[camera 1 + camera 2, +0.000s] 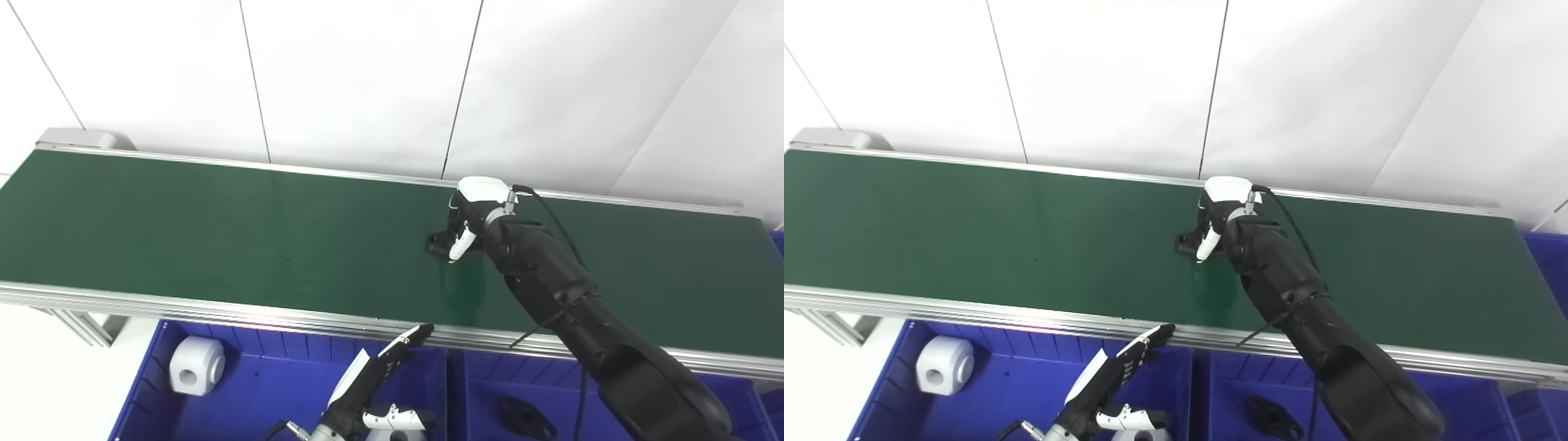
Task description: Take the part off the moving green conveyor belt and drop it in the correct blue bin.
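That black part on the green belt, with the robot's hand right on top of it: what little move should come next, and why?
Probably closing the fingers and lifting. The right hand is curled over the black part, which lies flat on the conveyor belt; a firm grip isn't visible. A matching black part lies in the right blue bin.

You have the green conveyor belt (245,226) running across the view between silver aluminium side rails (184,306), with a grey end housing (79,138) at its far left corner. One thing lies directly on the belt: a small black flanged part (438,241), flat on the surface toward the far rail, right of the middle. The right hand (471,223) is down on that part, its fingers (460,244) touching it.
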Robot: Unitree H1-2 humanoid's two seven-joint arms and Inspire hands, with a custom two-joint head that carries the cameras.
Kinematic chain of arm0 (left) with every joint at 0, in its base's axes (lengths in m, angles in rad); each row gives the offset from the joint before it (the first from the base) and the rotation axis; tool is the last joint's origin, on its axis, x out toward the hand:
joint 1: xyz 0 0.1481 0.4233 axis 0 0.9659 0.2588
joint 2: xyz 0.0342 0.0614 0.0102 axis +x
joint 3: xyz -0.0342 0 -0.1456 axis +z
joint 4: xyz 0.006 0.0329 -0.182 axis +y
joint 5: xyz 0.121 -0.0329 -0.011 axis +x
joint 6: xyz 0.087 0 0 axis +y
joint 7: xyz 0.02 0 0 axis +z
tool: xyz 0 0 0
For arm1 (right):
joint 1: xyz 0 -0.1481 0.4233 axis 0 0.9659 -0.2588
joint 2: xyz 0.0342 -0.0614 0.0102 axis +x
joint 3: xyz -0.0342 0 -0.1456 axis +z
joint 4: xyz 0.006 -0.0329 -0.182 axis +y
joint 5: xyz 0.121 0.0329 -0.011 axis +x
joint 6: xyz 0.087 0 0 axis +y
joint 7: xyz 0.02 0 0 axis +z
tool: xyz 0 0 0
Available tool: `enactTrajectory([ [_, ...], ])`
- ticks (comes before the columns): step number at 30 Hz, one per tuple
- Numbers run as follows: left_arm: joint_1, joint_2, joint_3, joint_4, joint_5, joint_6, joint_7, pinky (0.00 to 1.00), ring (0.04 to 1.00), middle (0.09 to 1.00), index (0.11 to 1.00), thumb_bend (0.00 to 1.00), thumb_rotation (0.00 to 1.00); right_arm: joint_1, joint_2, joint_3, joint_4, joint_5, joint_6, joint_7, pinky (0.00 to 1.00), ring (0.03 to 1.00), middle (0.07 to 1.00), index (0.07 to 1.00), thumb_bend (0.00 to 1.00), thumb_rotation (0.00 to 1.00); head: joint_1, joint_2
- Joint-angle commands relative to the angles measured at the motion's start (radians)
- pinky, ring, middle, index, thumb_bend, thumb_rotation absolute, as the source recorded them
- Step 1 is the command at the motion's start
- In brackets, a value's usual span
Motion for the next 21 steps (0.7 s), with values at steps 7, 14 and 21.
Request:
enactTrajectory([
  [7, -0.002, -0.010, 0.007, -0.043, -0.035, -0.038, -0.026, 0.94, 0.956, 0.943, 0.909, 0.95, 0.59, 0.089, -0.085, -0.039, -0.310, 0.041, -0.005, 0.083, 0.42, 0.511, 0.554, 0.454, 0.52, 0.01, -0.050, 0.016],
  [14, 0.005, 0.003, 0.023, -0.072, -0.069, -0.039, -0.053, 0.98, 0.961, 0.955, 0.923, 0.92, 0.59, 0.193, -0.168, -0.068, -0.679, -0.005, 0.040, 0.168, 0.36, 0.439, 0.472, 0.490, 0.53, 0.00, -0.121, 0.030],
  [21, 0.016, 0.027, 0.053, -0.107, -0.089, -0.039, -0.084, 1.00, 0.979, 0.970, 0.925, 0.91, 0.60, 0.311, -0.234, -0.120, -0.960, -0.038, 0.059, 0.288, 0.33, 0.399, 0.462, 0.525, 0.52, 0.00, -0.215, 0.055],
])
